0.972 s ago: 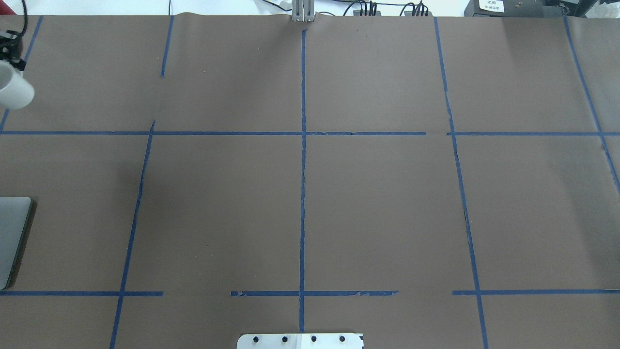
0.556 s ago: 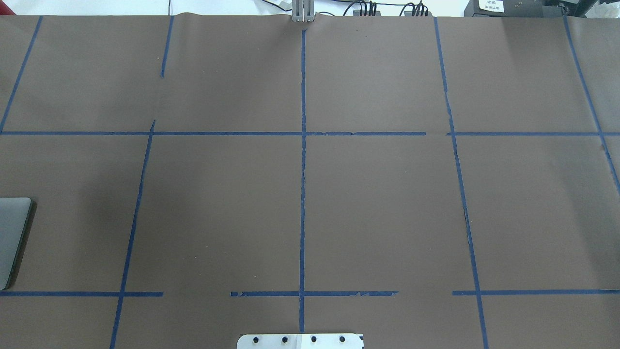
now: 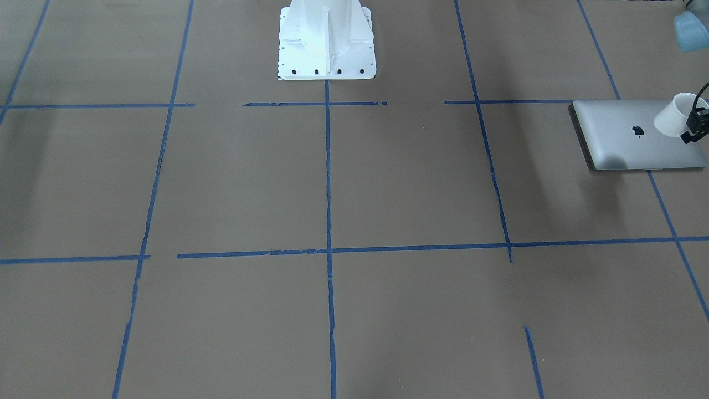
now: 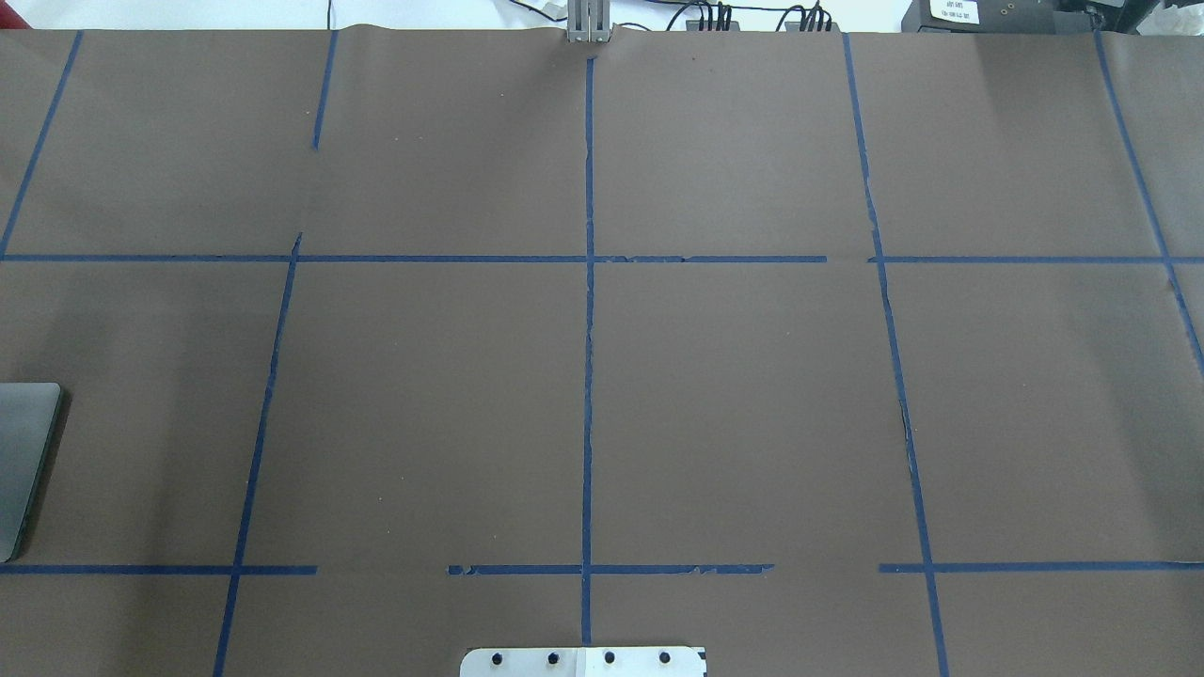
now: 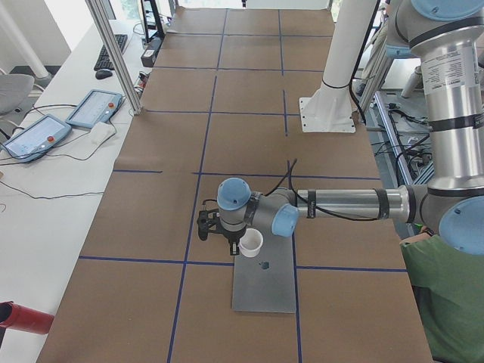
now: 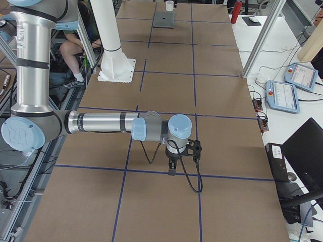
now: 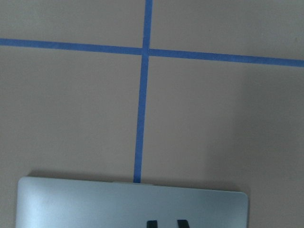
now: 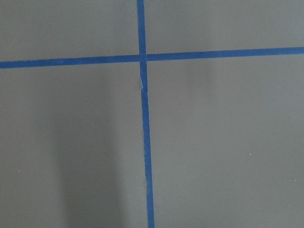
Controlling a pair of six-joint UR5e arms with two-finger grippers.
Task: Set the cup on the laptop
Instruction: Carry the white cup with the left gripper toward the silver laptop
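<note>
Carrying step, close to set-down. Brown paper-covered counter [image 3: 388, 183] with a blue tape grid [image 3: 328, 166]. Flat silver-grey rectangular laptop [image 3: 620, 138], closed, lies below the left fingers [image 3: 692, 131]. Small plain white cup [image 3: 670, 119] hangs upright in those fingers, which are clamped on its wall at the rim. It sits above the lid, apparently not touching, since its shadow falls apart from it. Right fingers [image 6: 171, 169] hang over the counter, well apart; their opening cannot be told. Next, I judge: lower the cup straight down, seat its base flat near the dark apple logo [image 3: 638, 131] just beside the fingers, then release.
</note>
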